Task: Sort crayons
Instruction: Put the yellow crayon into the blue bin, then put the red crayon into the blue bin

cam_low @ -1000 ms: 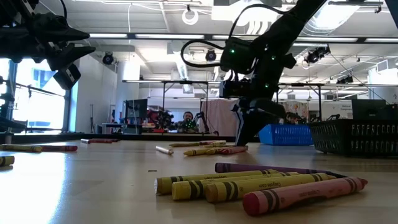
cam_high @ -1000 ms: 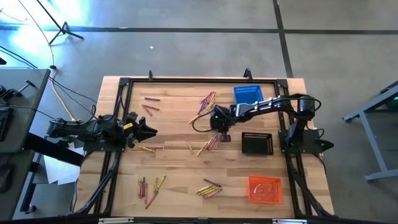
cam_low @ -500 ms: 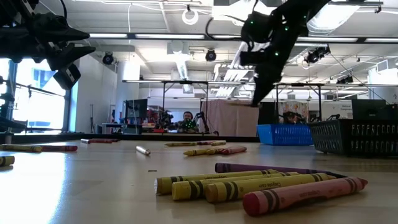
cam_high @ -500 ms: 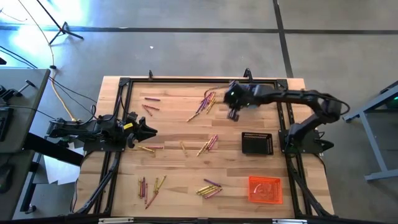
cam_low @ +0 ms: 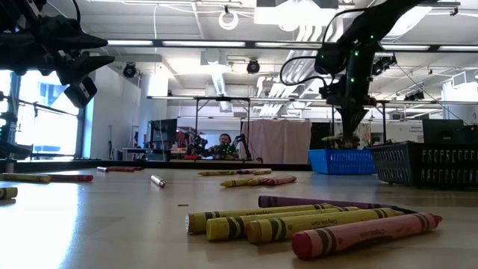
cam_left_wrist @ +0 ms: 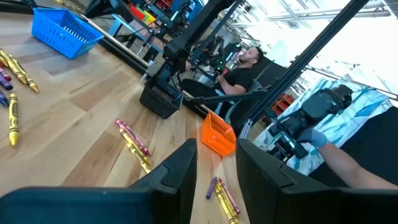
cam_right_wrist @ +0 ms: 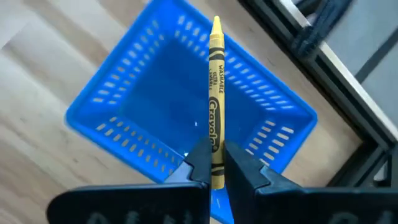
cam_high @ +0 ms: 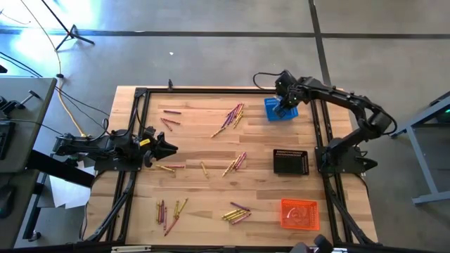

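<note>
Since a second ago the right arm has swung from the middle of the table out toward one o'clock, and the right gripper (cam_high: 285, 105) now hangs above the blue mesh basket (cam_high: 280, 109) at the far right of the table top; a short white stub (cam_low: 157, 181) on the wood has also rolled leftward in the low view. In the right wrist view the two dark fingers (cam_right_wrist: 200, 163) are pinched together on the lower end of a yellow Crayola crayon (cam_right_wrist: 215, 99), which stands straight out from them with its tip reaching across the basket's blue wall to just past the rim. The left gripper (cam_high: 169, 147) waits at nine o'clock near the table's left edge, its jaws apart and holding nothing, pointing across the wood toward the centre. The other crayons lie scattered in loose groups: a yellow, pink and purple cluster (cam_high: 233, 117) at about twelve o'clock just left of the blue basket, a small bunch (cam_high: 235, 163) near the centre, another bunch (cam_high: 236, 213) at about six o'clock, more (cam_high: 169, 210) at seven o'clock, and a few red ones (cam_high: 169, 117) at eleven o'clock. A black mesh basket (cam_high: 290, 161) sits at three o'clock and an orange mesh basket (cam_high: 299, 213) at five o'clock.
</note>
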Robot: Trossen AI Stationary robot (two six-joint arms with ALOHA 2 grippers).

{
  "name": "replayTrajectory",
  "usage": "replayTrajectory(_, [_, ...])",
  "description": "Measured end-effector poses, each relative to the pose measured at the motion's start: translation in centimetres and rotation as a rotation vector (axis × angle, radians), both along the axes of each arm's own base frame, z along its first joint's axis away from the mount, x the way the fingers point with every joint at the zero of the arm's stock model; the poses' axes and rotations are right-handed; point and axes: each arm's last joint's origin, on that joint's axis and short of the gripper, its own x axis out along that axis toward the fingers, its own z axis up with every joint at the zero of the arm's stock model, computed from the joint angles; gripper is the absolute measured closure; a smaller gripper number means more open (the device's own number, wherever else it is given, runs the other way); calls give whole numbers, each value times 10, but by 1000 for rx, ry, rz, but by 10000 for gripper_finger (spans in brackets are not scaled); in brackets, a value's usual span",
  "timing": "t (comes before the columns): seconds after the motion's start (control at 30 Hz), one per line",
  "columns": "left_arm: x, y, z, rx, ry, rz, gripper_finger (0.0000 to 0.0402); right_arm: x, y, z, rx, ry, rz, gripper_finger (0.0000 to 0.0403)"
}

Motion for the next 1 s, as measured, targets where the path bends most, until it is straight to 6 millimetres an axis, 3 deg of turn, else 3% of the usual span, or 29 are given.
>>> replayTrajectory(0.23, [0, 0, 0, 0, 0, 0, 302, -4, -2, 0, 17, 7, -18, 325])
replayTrajectory(0.43, [0, 0, 0, 0, 0, 0, 302, 9, 11, 0, 143, -121, 31, 297])
replayTrajectory(0.53, [0, 0, 0, 0, 0, 0, 302, 25, 30, 0, 239, -194, 166, 297])
replayTrajectory(0.7, [0, 0, 0, 0, 0, 0, 302, 53, 74, 0, 255, -175, 411, 301])
replayTrajectory(1.0, [0, 0, 0, 0, 0, 0, 302, 102, 151, 10, 31, -316, 1021, 302])
